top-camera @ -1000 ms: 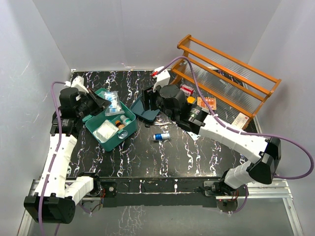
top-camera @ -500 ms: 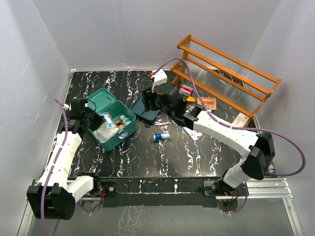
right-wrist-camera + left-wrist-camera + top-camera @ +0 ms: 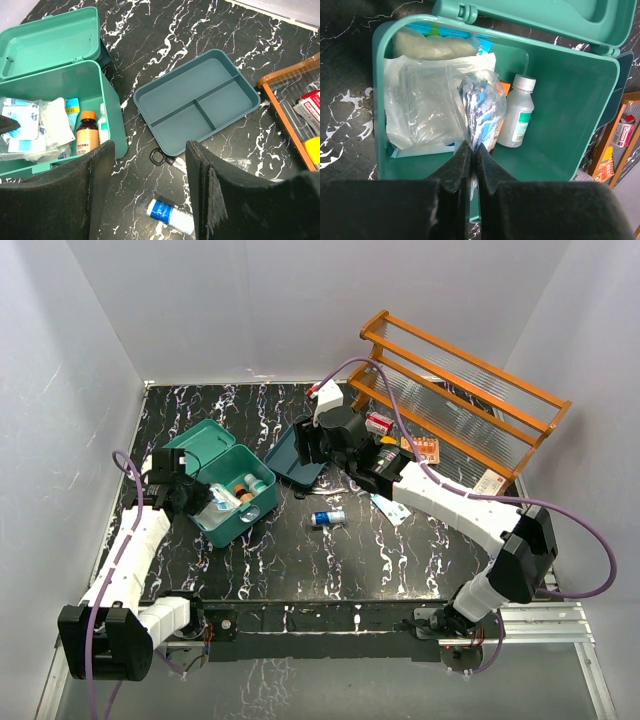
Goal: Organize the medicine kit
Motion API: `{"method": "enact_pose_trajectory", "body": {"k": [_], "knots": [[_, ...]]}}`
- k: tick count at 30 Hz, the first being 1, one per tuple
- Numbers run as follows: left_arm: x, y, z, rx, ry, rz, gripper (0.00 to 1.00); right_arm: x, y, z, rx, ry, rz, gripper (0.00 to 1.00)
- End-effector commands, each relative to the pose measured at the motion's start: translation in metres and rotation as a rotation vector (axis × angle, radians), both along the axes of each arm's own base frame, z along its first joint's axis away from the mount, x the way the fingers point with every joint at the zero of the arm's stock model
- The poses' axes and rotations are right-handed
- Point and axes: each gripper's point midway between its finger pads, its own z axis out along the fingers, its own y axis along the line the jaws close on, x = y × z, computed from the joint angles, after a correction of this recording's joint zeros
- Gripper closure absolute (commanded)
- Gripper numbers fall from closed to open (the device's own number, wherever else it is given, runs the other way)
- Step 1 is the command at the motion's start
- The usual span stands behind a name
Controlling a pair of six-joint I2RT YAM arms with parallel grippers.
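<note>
The left claw (image 3: 470,146) is pressed together on the thin film edge of a clear packet (image 3: 481,102) of blue-and-white items, low in the middle of the left wrist view. Only that crinkled edge appears to be pinched, so the likeliest failure is the film slipping free early or clinging to the pads when they part. Either way the packet could flop across the white bottle (image 3: 517,117) lying just right of it. It touches a flat gauze pack (image 3: 417,107) on its left, and any sideways drag could pull that pack up with it. All of this lies inside the medicine kit (image 3: 565,95), which fills the centre of that view with its lid (image 3: 545,15) thrown open at the top edge. The contents are heaped at the left end, and a tall heap may stop the insert tray (image 3: 200,90) from seating later. That tray sits empty on the bench (image 3: 150,30) at the centre right of the right wrist view, near the kit but apart from it. The right claw (image 3: 150,150) hangs spread and empty above the tray. A careless descent could clip the tray rim or set the blue-and-white roll (image 3: 167,212) at the bottom centre rolling.
</note>
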Motion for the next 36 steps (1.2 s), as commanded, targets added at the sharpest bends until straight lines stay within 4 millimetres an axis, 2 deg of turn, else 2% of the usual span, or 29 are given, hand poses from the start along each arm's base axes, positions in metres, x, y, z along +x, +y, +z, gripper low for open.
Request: {"method": "enact_pose_trajectory", "body": {"k": [1,3,8,10,13,15,19,22,25,33,36], "knots": [[-0.008,0.010,-0.007,0.036,0.040,0.049,1.00,0.002,0.001,0.017,0.047,-0.038,0.003,0.43],[-0.006,0.012,-0.007,0.050,0.033,0.046,1.00,0.003,0.000,0.016,0.047,-0.037,0.003,0.43],[-0.006,0.017,-0.012,0.097,0.060,0.015,0.87,0.002,0.001,0.016,0.052,-0.035,0.008,0.43],[-0.009,0.018,-0.011,0.104,0.085,0.017,0.80,0.001,0.001,0.016,0.054,-0.032,0.011,0.43],[-0.015,0.026,-0.007,0.141,0.105,0.039,0.63,0.001,0.001,0.015,0.054,-0.030,0.013,0.43],[-0.014,0.029,0.002,0.161,0.089,0.032,0.58,0.001,0.002,0.015,0.058,-0.027,0.014,0.43],[-0.011,0.033,0.018,0.194,0.079,0.029,0.60,0.001,0.003,0.015,0.063,-0.023,0.018,0.43],[-0.009,0.038,0.023,0.219,0.079,0.029,0.67,0.001,0.004,0.014,0.064,-0.019,0.021,0.43],[-0.004,0.032,0.024,0.202,0.056,-0.005,0.72,0.000,0.004,0.013,0.064,-0.018,0.021,0.43],[0.004,0.007,0.000,0.097,0.083,-0.098,0.71,0.001,0.003,0.011,0.061,-0.015,0.020,0.43],[0.004,0.007,-0.013,0.096,0.134,-0.103,0.71,0.001,0.003,0.009,0.059,-0.013,0.019,0.43]]}}
